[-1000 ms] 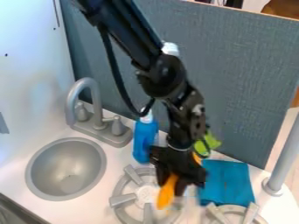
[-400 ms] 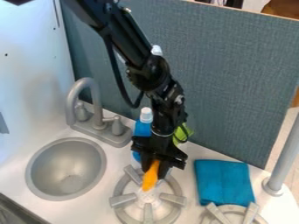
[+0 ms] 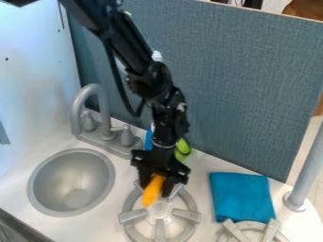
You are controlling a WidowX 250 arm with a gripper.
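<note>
The gripper (image 3: 156,188) hangs over the back of the left stove burner (image 3: 132,216), shut on an orange object (image 3: 152,191) that points down and slightly left between its fingers. Part of a blue bottle (image 3: 148,140) shows just behind the gripper's left side. A green thing (image 3: 183,148) stands behind its right side, partly covered by the arm. Whether the orange object touches the burner, I cannot tell.
The round sink (image 3: 71,183) and grey faucet (image 3: 95,111) are at the left. A folded blue cloth (image 3: 242,196) lies right of the burner. Beyond it are a second burner (image 3: 251,226) and a grey post (image 3: 308,165). A grey-blue panel (image 3: 233,85) stands behind.
The gripper has moved left with the orange object, from beside the blue cloth to the back of the left burner. The arm now covers more of the blue bottle.
</note>
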